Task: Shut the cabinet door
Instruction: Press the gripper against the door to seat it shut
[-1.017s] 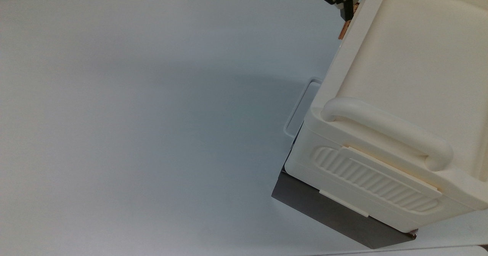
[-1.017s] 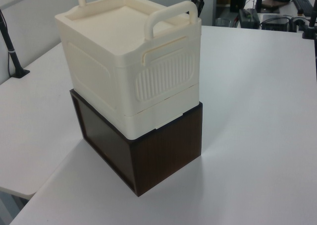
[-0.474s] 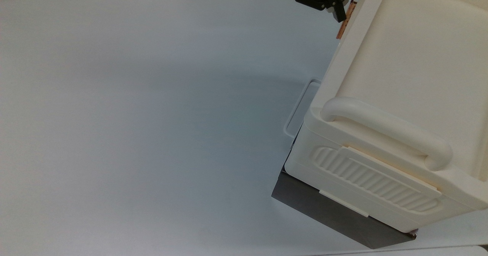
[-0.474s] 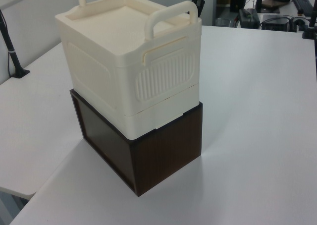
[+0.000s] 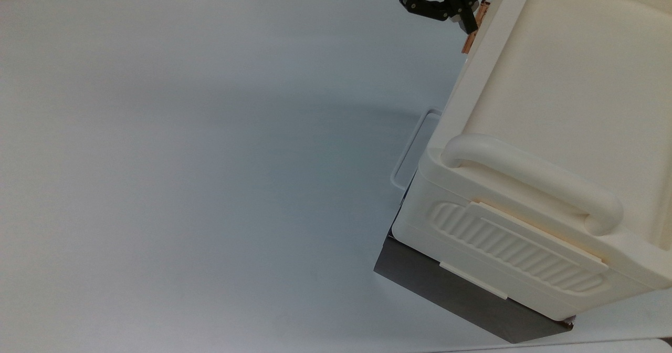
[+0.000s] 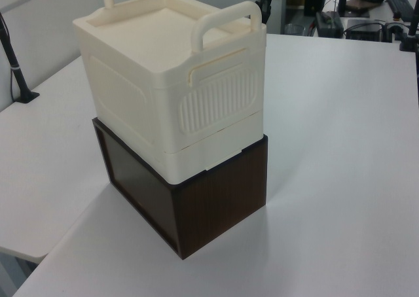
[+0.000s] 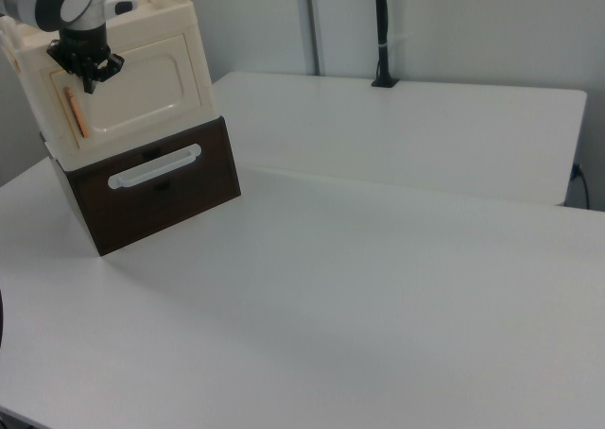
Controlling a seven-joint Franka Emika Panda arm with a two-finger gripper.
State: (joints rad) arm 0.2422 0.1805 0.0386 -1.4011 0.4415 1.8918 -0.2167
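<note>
Still slightly ajar, the cabinet door (image 7: 132, 81) stands with its handle side out from the front of the cabinet (image 7: 104, 89), which stands on a dark drawer base (image 7: 156, 188) near the counter's (image 7: 397, 259) far left corner in the right view. We see the copper handle (image 7: 75, 112) at the door's left edge in that view, with the gripper (image 7: 87, 75) just above it, apparently touching or almost touching the panel. The jaws are pressed together.

We judge the main risk to be a door left slightly proud: if the arm backs off before the latch seats, the panel could spring out. A finger catching the handle on retreat could also pull it open. Pressing too hard might slide the cabinet on its base, since it already overhangs in the top view.

We cannot make out the door's seam or any latch, and in the top view the door (image 5: 475, 64) appears only edge-on, with the gripper (image 5: 446, 3) cut by the frame's top.
</note>
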